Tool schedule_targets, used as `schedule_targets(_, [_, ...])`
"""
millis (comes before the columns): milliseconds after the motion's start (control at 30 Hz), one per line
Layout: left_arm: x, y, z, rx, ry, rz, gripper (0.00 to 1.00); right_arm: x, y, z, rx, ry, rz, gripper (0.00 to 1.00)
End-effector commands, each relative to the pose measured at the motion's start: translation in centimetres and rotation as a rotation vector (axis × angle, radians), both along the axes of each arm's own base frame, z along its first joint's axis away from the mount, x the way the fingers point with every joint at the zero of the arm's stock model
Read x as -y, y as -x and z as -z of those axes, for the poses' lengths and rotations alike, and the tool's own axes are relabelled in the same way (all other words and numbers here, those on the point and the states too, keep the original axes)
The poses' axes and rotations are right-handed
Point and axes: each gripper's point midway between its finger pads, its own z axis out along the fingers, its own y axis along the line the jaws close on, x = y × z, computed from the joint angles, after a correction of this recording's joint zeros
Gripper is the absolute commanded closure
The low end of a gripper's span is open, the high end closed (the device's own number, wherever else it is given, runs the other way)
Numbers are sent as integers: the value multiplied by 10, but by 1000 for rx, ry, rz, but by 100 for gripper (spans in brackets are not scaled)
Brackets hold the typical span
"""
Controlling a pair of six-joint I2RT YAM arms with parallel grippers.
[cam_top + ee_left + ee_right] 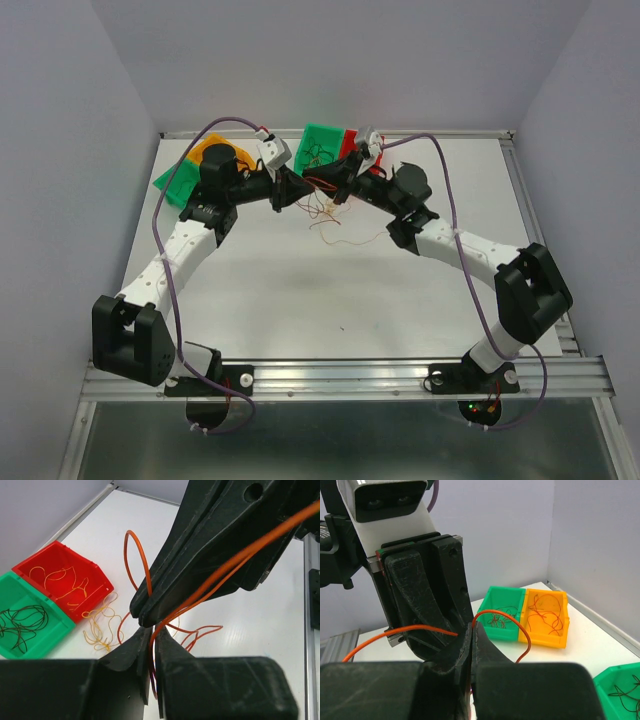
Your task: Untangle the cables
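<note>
Top external view: left gripper (296, 190) and right gripper (343, 190) nearly tip to tip above the far middle of the table (300, 300). Just below the tips, loose cables (325, 218) curled on the table, one thin tail trailing off to the right.

Left wrist view: own fingers parted a crack, with the orange cable (250, 552) threaded through a gap wider than itself. From that gap, a near-straight run rising rightward across the front of the right gripper, long axis left to right. Right gripper's fingers pressed together, tip just above the left one's. Behind that tip, another orange loop standing upright. Farther off, thin yellow and red loops flat on the table, just beside a red bin (95, 602). On its left and touching it, a green bin (12, 592) with dark cables inside.

Right wrist view: own fingers pressed together, pinching the orange cable at the very tips. One part leading off nearly level, the other arching up from the pinch and drooping down. At the far left of the table, an orange bin (545, 640) and a second green bin (502, 634) side by side, wires in each.
</note>
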Motion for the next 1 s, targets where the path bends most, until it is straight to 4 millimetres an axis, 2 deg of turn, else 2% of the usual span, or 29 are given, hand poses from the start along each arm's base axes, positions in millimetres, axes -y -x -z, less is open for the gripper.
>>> schedule_targets(0, [4,11,-20,52,44,52,77,4,5,-7,56,-34,-8,99])
schedule_targets(33, [5,12,-19,47,45,60,73,4,5,-6,60,-30,-8,99])
schedule_targets(367, [8,14,-19,23,56,94,67,1,6,-4,55,-37,-24,99])
schedule_targets(600, [9,0,-16,9,59,60,61,-2,13,-6,38,-64,-77,99])
schedule_targets(700, [9,-9,-16,-1,66,29,69,-2,16,-7,33,-76,-89,100])
schedule_targets(800, [9,-16,-15,-1,70,8,100,-3,17,-6,27,-81,-96,99])
schedule_targets(967, [0,-24,-11,-3,61,-43,100,5,11,-9,10,-103,-37,99])
